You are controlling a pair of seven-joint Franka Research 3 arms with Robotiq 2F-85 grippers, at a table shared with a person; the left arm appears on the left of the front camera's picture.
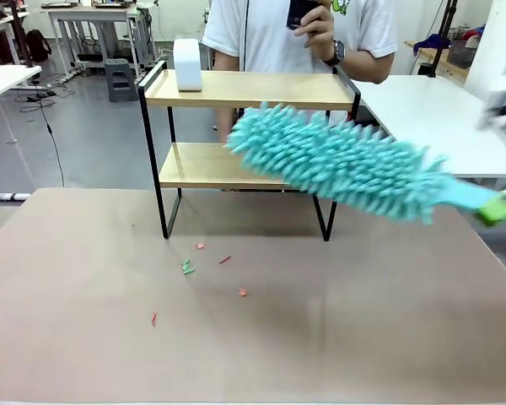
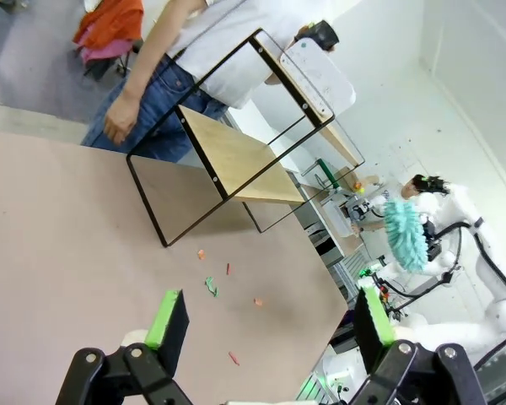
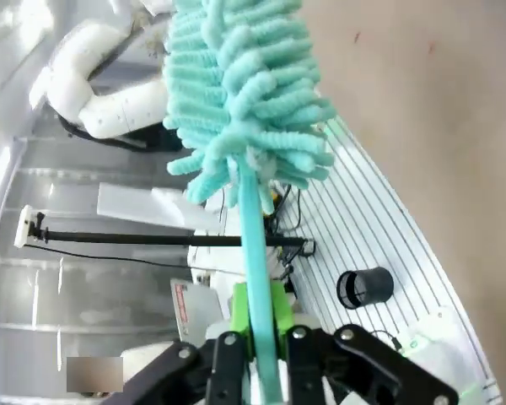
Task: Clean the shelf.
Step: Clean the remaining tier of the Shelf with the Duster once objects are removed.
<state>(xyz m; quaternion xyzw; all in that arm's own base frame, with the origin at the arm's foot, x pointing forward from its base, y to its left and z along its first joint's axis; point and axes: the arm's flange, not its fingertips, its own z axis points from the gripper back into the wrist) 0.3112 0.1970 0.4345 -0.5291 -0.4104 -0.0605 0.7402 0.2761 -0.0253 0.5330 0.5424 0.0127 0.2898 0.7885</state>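
Left of claw (image 1: 499,208) (holding duster (image 1: 346,164)): shelf (image 1: 253,89)

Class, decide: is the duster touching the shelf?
Apart. The left wrist view shows a plain gap between the duster and the shelf; in the front view the duster merely overlaps the shelf from in front.
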